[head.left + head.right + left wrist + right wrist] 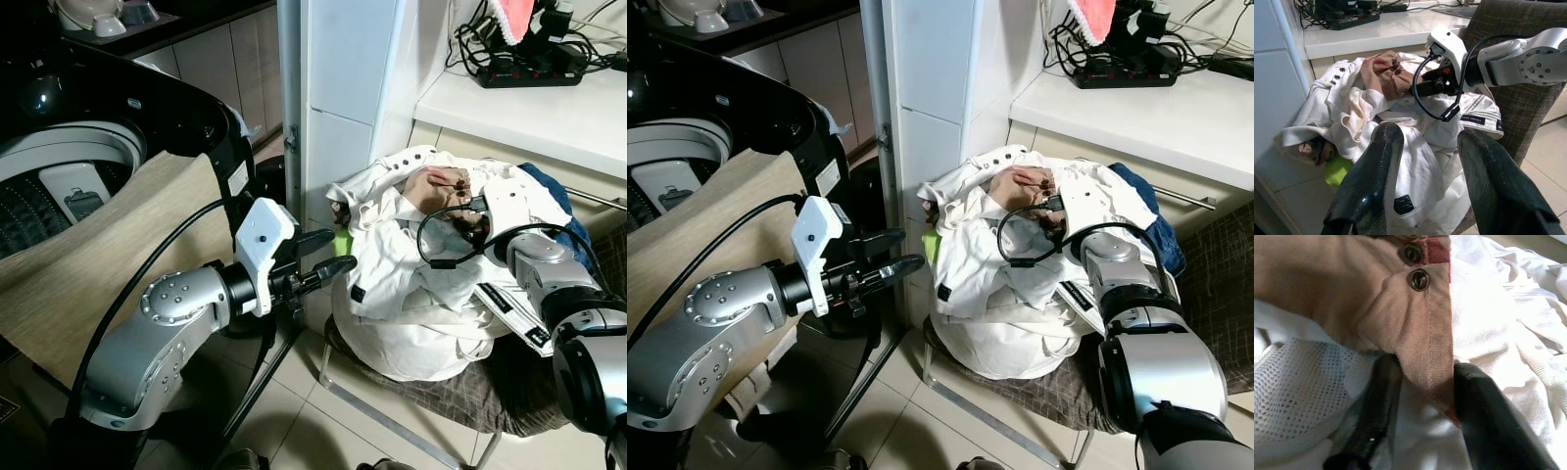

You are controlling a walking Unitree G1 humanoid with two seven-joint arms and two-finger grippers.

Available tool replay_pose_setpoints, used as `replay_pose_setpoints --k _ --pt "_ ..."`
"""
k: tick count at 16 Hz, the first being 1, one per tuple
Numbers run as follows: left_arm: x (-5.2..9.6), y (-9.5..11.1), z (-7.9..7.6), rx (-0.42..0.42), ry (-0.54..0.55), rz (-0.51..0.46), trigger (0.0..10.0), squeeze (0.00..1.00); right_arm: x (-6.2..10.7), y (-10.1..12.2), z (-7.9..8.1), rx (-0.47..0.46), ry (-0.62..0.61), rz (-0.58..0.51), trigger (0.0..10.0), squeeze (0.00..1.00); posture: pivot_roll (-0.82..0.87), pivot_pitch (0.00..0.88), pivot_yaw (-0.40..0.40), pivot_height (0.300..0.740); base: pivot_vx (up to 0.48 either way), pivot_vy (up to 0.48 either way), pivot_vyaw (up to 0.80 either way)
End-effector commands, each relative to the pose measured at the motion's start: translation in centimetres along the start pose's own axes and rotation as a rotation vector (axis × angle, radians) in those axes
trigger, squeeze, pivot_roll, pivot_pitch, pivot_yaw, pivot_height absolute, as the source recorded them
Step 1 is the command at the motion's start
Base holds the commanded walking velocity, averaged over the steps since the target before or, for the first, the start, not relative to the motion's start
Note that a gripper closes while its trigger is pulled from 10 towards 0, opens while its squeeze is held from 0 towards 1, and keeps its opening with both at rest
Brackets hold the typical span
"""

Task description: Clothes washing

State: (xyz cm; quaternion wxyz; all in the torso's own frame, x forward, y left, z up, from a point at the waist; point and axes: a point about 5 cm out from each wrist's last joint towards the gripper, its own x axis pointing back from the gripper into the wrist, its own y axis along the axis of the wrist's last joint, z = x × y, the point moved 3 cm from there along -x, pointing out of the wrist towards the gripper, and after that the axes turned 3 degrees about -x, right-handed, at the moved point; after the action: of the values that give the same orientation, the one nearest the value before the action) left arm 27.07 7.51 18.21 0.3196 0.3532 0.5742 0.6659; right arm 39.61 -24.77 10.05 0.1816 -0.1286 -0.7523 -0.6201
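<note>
Right claw [1422, 396] pinches the tan shirt [1352, 293] atop the white laundry heap [411, 294]; left claw [333, 253] hangs spread beside the heap

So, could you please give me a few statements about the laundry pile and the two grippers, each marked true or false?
1. The right gripper has its fingers around a fold of the tan buttoned garment. True.
2. The left gripper holds a white shirt. False: it is open and apart from the pile.
3. The clothes pile sits on a chair. True.
4. The washing machine lid is closed. False: the drum is visible.
</note>
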Motion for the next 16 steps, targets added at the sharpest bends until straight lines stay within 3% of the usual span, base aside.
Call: replay_pose_setpoints --k 1,4,7,8,11,12,14,16 --pt "-0.1 0.4 -0.1 -0.014 -0.003 -0.006 10.0 0.00 0.1 0.3 -0.4 -0.019 -0.013 -0.012 0.0 0.00 0.03 0.028 -0.001 0.740 0.000 0.000 0.00" --pt "-0.3 0.4 0.2 -0.020 0.009 -0.010 10.0 0.00 0.1 0.5 -0.7 -0.055 -0.027 -0.026 0.0 0.00 0.02 0.016 -0.002 0.740 0.000 0.000 0.00" --pt "-0.5 0.5 0.9 -0.022 0.060 -0.022 10.0 0.00 0.3 2.0 -1.4 -0.170 -0.036 -0.094 0.0 0.00 0.00 0.008 -0.004 0.740 0.000 0.000 0.00" --pt "-0.7 1.0 1.9 -0.019 0.132 -0.060 10.0 0.00 0.6 4.4 -1.7 -0.266 0.020 -0.195 0.0 0.00 -0.02 0.002 -0.003 0.740 0.000 0.000 0.00" --pt "-1.1 2.2 3.0 -0.022 0.207 -0.133 10.0 0.00 1.7 7.6 -1.9 -0.349 0.149 -0.353 0.0 0.00 -0.04 0.000 0.002 0.740 0.000 0.000 0.00" --pt "-1.3 2.9 3.2 -0.029 0.224 -0.168 10.0 0.00 2.7 9.0 -1.6 -0.363 0.246 -0.432 0.0 0.00 -0.05 0.000 0.002 0.740 0.000 0.000 0.00" --pt "-2.0 4.0 3.4 -0.024 0.231 -0.231 10.0 0.00 6.3 11.9 -0.4 -0.387 0.426 -0.573 0.0 0.00 -0.07 0.000 0.000 0.740 0.000 0.000 0.00" --pt "-2.5 4.6 3.4 -0.043 0.227 -0.254 10.0 0.00 9.4 13.7 0.4 -0.397 0.533 -0.657 0.0 0.00 -0.08 0.000 0.001 0.740 0.000 0.000 0.00"
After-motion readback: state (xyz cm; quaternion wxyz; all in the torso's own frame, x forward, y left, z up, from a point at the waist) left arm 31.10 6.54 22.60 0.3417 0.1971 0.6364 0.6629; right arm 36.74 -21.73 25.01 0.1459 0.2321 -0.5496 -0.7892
